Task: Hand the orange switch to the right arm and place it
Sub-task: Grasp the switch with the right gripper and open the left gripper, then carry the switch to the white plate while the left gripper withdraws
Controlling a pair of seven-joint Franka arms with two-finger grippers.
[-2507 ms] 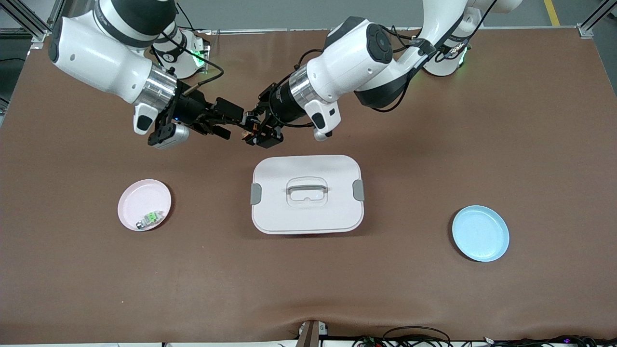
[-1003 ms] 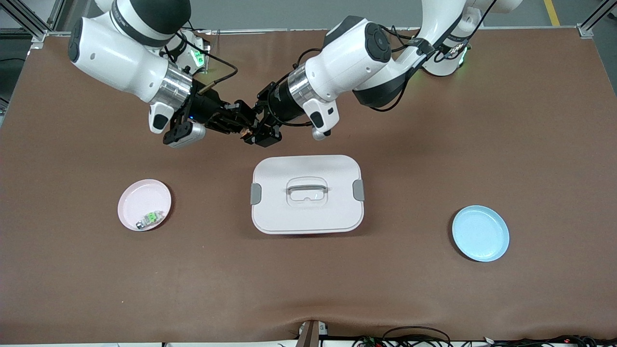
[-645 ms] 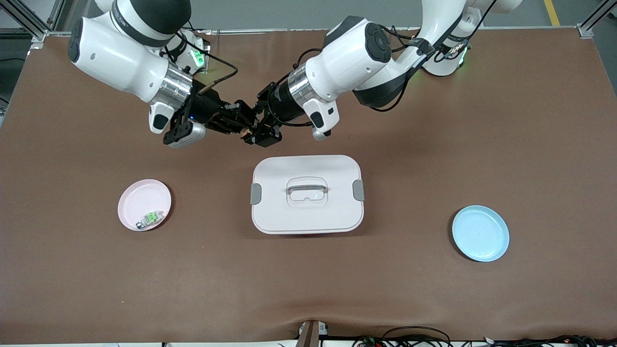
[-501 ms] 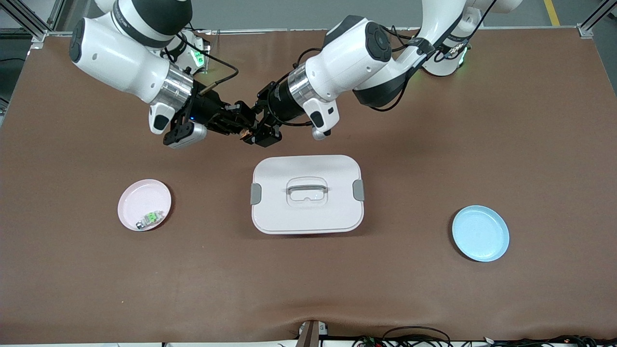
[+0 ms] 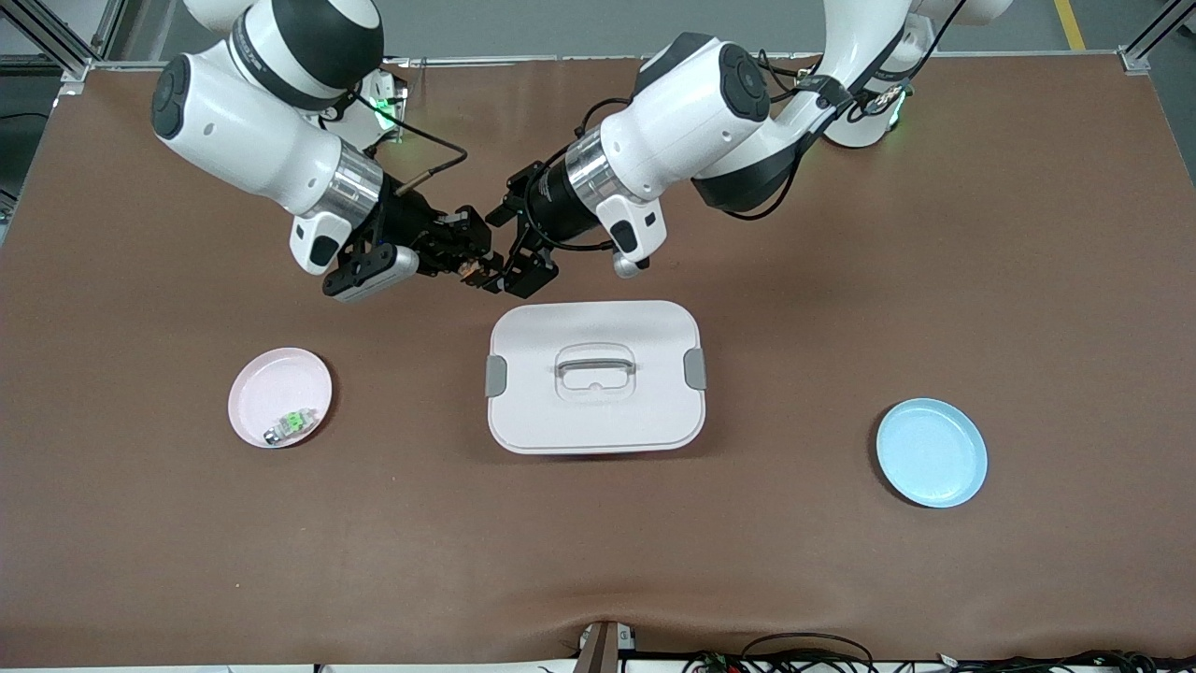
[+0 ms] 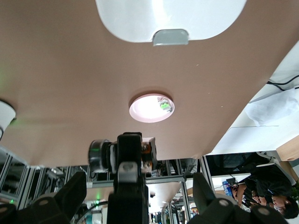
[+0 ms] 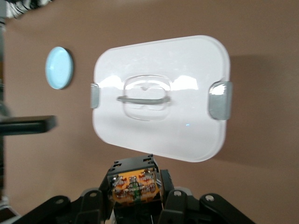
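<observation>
The orange switch [image 5: 480, 271] is up in the air, over bare table next to the white lidded box [image 5: 595, 421]. My right gripper [image 5: 467, 260] is shut on it. In the right wrist view the switch [image 7: 134, 185] sits clamped between the gripper's two fingers [image 7: 174, 198]. My left gripper [image 5: 512, 250] faces it, open, with its fingers spread wide on either side of the switch and not touching it. In the left wrist view my own fingers [image 6: 63, 200] stand far apart, and the right gripper's tip with the switch [image 6: 148, 150] is between them.
A pink plate [image 5: 271, 383] holding a green-middled part [image 5: 291, 423] lies toward the right arm's end. A light blue plate [image 5: 932, 452] lies toward the left arm's end. The white box sits mid-table, nearer the camera than both grippers.
My right gripper came in from its side, met the left gripper and shut on the switch. The left gripper's fingers have opened. My right hand has sunk slightly toward the box.
</observation>
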